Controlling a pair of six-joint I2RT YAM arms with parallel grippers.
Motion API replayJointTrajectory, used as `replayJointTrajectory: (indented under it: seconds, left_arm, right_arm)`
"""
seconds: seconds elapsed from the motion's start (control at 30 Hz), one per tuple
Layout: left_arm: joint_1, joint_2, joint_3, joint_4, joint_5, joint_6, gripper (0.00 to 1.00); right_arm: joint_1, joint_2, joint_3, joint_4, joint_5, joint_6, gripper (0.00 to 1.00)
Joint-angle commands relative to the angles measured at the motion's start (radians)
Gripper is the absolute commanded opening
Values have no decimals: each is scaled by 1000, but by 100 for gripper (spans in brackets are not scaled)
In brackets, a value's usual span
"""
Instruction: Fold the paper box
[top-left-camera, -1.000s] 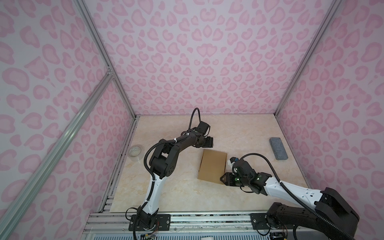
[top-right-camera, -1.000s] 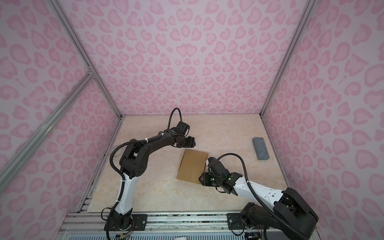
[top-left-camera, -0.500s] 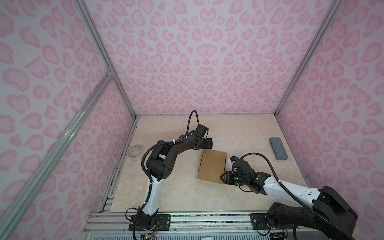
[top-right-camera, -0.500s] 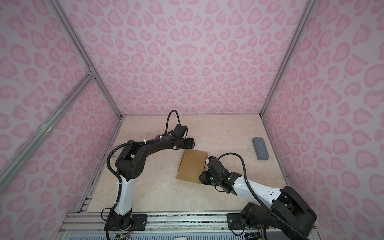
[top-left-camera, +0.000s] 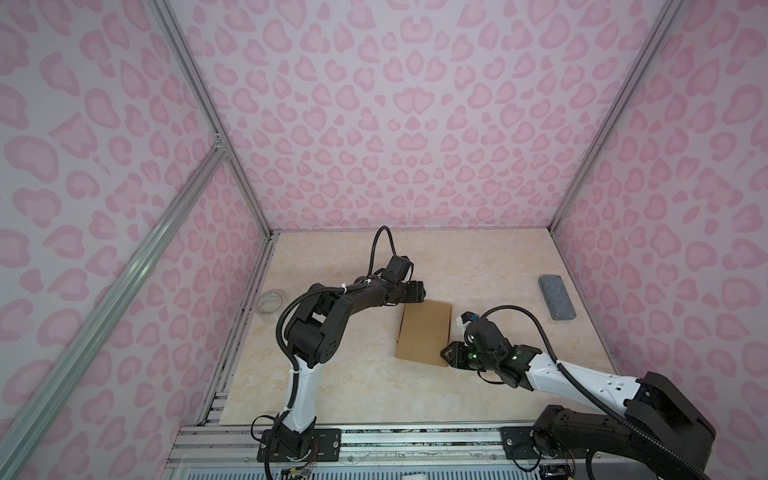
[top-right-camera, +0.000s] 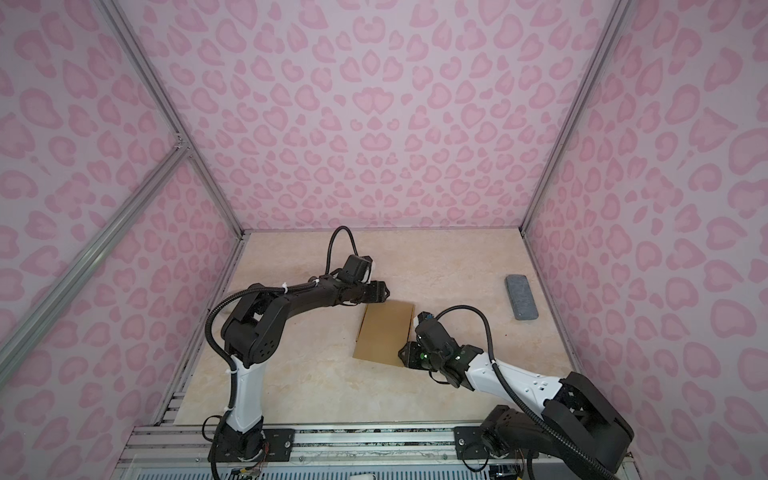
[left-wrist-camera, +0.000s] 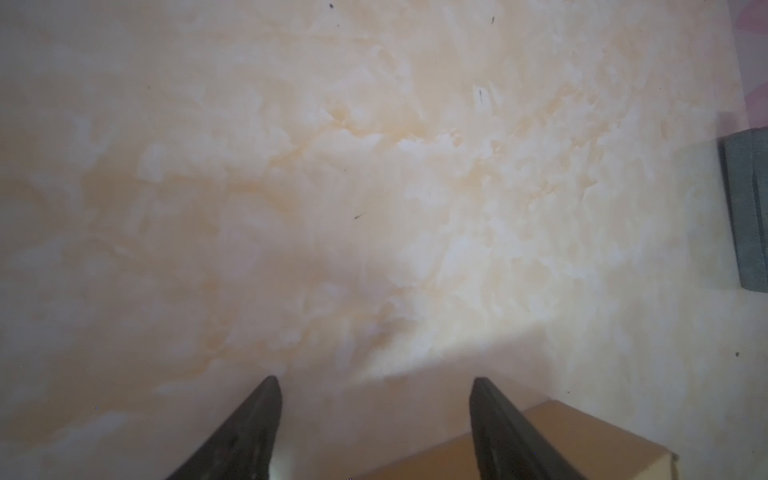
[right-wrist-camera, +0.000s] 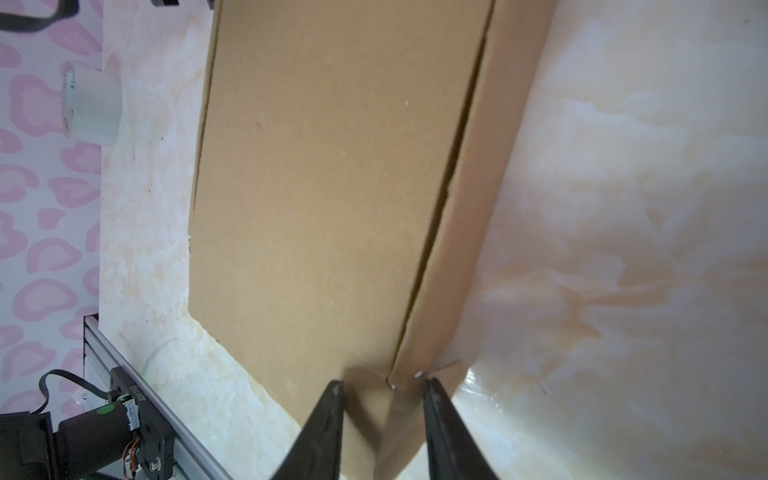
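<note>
The brown paper box (top-left-camera: 424, 332) is lying flat near the middle of the marbled table (top-left-camera: 353, 386), between the two arms. The left gripper (left-wrist-camera: 374, 382) is hovering just beside the box's far edge, jaws spread wide and gripping nothing. The right gripper (right-wrist-camera: 384, 384) is straddling the near right corner with jaws drawn narrow, though whether they are pinching the cardboard cannot be told.

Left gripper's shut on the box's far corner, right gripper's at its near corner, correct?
Not quite. The left gripper is open, holding nothing: the left wrist view shows its fingers spread over the table, the paper box's far corner by one of them. The right gripper is at the near corner, as you said.
</note>
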Motion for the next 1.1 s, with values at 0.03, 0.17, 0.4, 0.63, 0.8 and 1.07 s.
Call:
replayJointTrajectory:
  seconds: [0.03, 0.17, 0.4, 0.63, 0.8, 1.07]
  left_arm:
    - [-1, 13, -65, -266, 17, -57, 75]
    - [0, -10, -97, -264, 15, -79, 75]
    - [1, -62, -152, -274, 37, -152, 75]
    - [5, -79, -189, -334, 64, -256, 76]
    - [5, -109, -230, -327, 63, -307, 76]
    - [10, -109, -270, -306, 96, -350, 76]
  right_arm:
    - [-7, -1, -11, 31, 15, 0, 34]
    - [-15, 1, -16, 40, 9, -2, 34]
    - [-26, 7, -14, 46, 0, -12, 32]
    - [-33, 4, -20, 53, -10, -15, 32]
    - [-36, 3, -24, 59, -17, -14, 32]
    - [-42, -2, -28, 58, -18, -22, 30]
